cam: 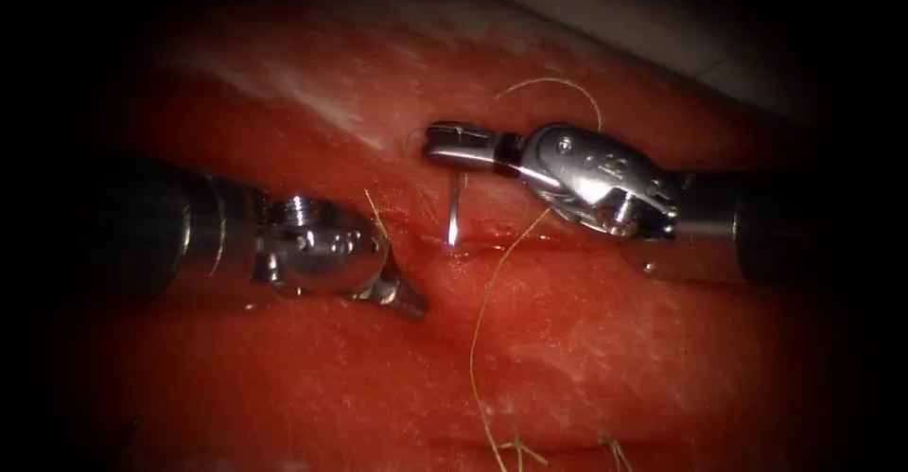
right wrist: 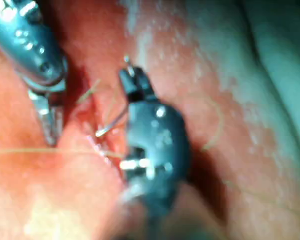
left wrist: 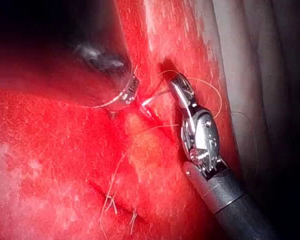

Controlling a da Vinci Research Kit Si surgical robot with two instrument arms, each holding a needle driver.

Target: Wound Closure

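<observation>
The tissue (cam: 586, 358) is lying cut (cam: 530, 242) open. Left of the cut, the left tool (cam: 405, 294) is pressing tissue, closed. Above the cut, the right tool (cam: 445, 143) is clamping the needle (cam: 454, 215), whose tip is touching the cut. Thread (cam: 482, 330) is trailing below, toward cut ends (cam: 518, 449).

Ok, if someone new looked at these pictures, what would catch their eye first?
Probably the right tool, its jaws shut on the needle, which hangs down with its bright tip at the cut in the red tissue. Next the left tool, left of the needle, its jaws pressed to the tissue beside the cut; whether it grips anything is unclear. The thread runs from behind the right tool, across the cut, toward the near tissue.
</observation>
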